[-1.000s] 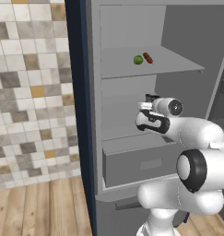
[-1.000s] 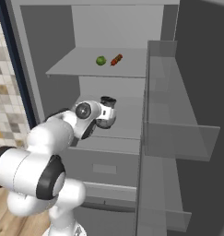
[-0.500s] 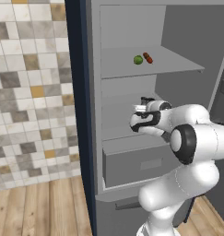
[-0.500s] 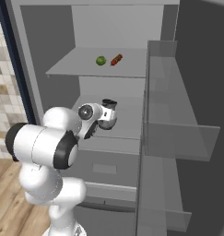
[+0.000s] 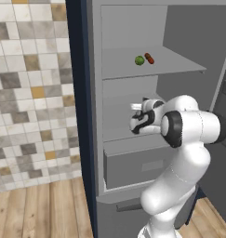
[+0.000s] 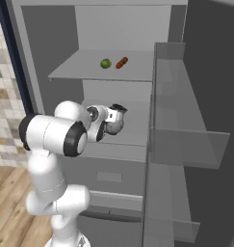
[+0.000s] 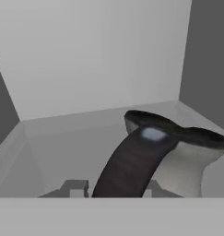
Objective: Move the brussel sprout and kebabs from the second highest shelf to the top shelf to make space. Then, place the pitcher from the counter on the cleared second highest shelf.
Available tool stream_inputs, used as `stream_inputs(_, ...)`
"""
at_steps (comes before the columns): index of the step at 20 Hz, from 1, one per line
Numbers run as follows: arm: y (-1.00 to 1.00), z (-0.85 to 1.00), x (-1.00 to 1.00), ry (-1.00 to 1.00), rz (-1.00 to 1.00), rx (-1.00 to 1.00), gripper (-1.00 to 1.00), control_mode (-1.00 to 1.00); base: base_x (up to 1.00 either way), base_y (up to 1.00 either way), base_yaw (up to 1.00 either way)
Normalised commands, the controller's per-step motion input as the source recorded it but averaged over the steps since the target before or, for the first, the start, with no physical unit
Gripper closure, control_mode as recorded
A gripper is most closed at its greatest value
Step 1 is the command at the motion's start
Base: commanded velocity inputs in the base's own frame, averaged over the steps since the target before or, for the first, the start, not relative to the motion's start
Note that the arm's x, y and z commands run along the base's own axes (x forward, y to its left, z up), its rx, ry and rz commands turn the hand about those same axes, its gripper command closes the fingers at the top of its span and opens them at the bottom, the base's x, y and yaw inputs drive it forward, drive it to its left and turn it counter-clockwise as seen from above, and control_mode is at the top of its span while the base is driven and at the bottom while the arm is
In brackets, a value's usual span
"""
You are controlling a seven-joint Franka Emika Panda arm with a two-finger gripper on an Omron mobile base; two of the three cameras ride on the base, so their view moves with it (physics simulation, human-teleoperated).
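To my left stands a wall of beige, grey and ochre mosaic tiles (image 5: 30, 93), then the navy edge of the open cabinet (image 5: 79, 107). Inside the grey cabinet, the thin flat light-grey top shelf (image 5: 179, 69) carries the tiny bright green brussel sprout (image 5: 139, 60) with the short red-orange and brown kebab stick (image 5: 149, 58) just beside it on its right; the two appear not quite to touch, though at this size I cannot be sure. In the right base view the same pair sits mid-shelf, sprout (image 6: 105, 63) left of kebabs (image 6: 121, 62).

One level down, my gripper (image 5: 136, 120) reaches over the plain grey second highest shelf (image 6: 133, 140). The small rounded pale grey pitcher (image 6: 114, 120) sits at the end of my hand, upright on or just over that board, with its dark flared rim uppermost. In the hand view its curved dark handle (image 7: 127, 166) runs down between my finger tips (image 7: 74, 189), and the pale body with its dark rim (image 7: 178, 131) lies right of it. My fingers stand narrowly apart around the handle; whether they grip it or have slackened I cannot tell.

Below the shelf sits a boxy grey drawer (image 5: 137, 167). At the far right the open door carries translucent grey bins (image 6: 186, 120).
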Motion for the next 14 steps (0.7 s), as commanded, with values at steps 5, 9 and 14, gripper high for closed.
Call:
stream_inputs(5,0.00,-0.46,0.34,0.00,0.00,-0.04,1.00,-1.00,0.00,0.00,0.00)
stream_inputs(9,0.13,-0.72,0.08,0.00,0.02,-0.16,-1.00,-1.00,0.00,0.00,0.00)
stream_inputs(14,0.28,-0.85,-0.17,0.00,0.03,-0.22,-1.00,-1.00,0.00,0.00,0.00)
